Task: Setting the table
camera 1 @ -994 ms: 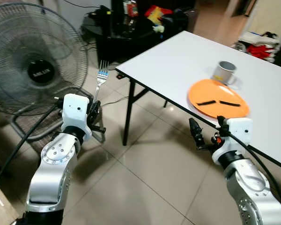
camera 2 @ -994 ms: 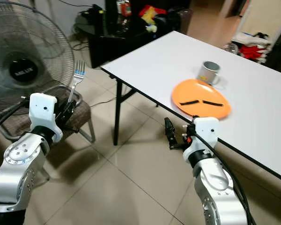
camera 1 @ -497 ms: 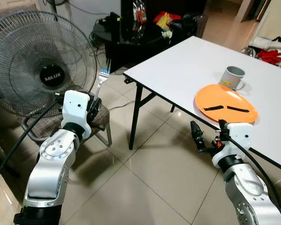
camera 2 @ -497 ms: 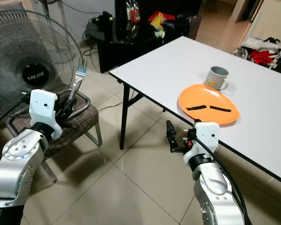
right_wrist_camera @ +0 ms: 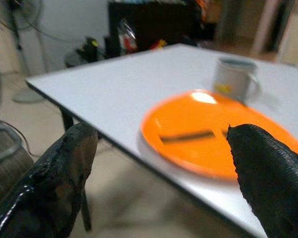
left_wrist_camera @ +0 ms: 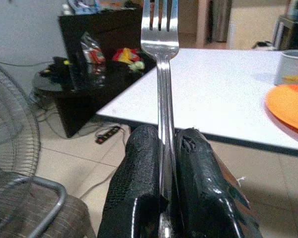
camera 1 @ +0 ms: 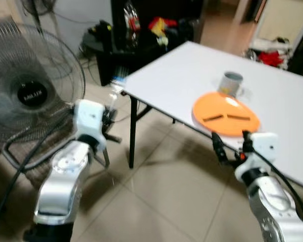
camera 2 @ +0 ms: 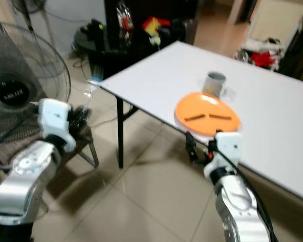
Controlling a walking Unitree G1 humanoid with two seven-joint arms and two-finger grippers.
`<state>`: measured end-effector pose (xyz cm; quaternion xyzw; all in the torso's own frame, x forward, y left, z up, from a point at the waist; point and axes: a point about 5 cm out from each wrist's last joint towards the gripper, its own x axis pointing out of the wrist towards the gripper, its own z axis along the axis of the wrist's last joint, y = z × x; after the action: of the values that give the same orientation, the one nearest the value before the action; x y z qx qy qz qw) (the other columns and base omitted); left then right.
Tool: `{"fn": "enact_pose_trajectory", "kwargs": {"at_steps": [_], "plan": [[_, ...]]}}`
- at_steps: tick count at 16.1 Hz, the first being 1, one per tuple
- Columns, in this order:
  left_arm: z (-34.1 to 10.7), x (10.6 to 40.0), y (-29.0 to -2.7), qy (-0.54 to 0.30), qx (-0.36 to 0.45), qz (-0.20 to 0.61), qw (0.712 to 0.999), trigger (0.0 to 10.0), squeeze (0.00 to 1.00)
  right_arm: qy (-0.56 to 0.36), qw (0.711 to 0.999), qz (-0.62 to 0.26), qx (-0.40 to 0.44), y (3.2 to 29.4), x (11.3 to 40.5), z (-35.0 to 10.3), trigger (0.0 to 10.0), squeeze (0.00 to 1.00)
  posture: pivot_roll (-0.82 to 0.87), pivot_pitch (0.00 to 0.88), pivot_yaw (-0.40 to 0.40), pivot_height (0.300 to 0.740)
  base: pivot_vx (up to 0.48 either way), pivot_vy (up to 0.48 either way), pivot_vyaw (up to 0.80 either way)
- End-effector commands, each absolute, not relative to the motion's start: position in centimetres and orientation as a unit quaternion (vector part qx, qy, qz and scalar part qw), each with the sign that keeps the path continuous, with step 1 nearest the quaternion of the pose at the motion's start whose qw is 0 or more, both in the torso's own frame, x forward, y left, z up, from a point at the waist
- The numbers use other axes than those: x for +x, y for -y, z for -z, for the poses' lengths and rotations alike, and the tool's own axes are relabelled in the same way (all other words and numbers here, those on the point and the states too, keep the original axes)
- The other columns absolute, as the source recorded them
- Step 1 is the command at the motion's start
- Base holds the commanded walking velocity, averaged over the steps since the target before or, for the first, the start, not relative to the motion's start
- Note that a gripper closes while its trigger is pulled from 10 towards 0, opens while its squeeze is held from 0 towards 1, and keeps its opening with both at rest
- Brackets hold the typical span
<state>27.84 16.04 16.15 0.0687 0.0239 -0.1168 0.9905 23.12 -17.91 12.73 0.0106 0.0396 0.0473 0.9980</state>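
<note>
Before the robot stands a white table (camera 1: 192, 75), one corner turned toward it, with an orange plate (camera 1: 225, 113) near the closest edge and a grey mug (camera 1: 231, 83) just behind the plate, touching or nearly touching its rim. Two dark strips lie across the plate; what they are cannot be told. Left of the table's corner, over the tiled floor (camera 1: 156, 201), the left gripper (left_wrist_camera: 161, 163) is raised with its black fingers (left_wrist_camera: 134, 188) clamped tight on the handle of a silver fork (left_wrist_camera: 160, 44), which is held about level with its tines pointing forward. In the head views the fork's tip is blurred and sits close to the table's corner. The right gripper (camera 1: 218, 147) is held above table height just off the near edge, in front of the plate, its fingers (right_wrist_camera: 64, 168) spread wide apart with nothing between them. A large standing fan (camera 1: 30, 96) fills the left side, with a chair seat below it, and a dark cluttered cabinet (camera 1: 146, 30) stands behind the table.
</note>
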Motion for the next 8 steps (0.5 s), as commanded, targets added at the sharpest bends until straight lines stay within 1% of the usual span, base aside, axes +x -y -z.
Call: {"fn": "enact_pose_trajectory", "kwargs": {"at_steps": [1, 7, 8], "plan": [[-16.43, 27.82, -17.09, -0.02, 0.076, 0.098, 0.992, 10.0, 0.0, -0.028, 0.998, -0.06, 0.011, 17.37, 23.25, -13.25, 10.0, 0.0, 0.03, 0.0, -0.038, 0.74, 0.345, 0.0, 0.0], [-16.35, 27.79, -17.1, -0.02, 0.078, 0.1, 0.992, 10.0, 0.0, -0.031, 0.998, -0.061, 0.012, 17.36, 23.28, -13.28, 10.0, 0.0, 0.03, 0.0, -0.042, 0.74, 0.347, 0.0, 0.0], [-16.33, 27.78, -17.05, -0.02, 0.079, 0.102, 0.991, 10.0, 0.0, -0.029, 0.997, -0.063, 0.012, 17.28, 23.2, -13.32, 10.0, 0.0, 0.03, 0.0, -0.04, 0.74, 0.345, 0.0, -0.8]]}}
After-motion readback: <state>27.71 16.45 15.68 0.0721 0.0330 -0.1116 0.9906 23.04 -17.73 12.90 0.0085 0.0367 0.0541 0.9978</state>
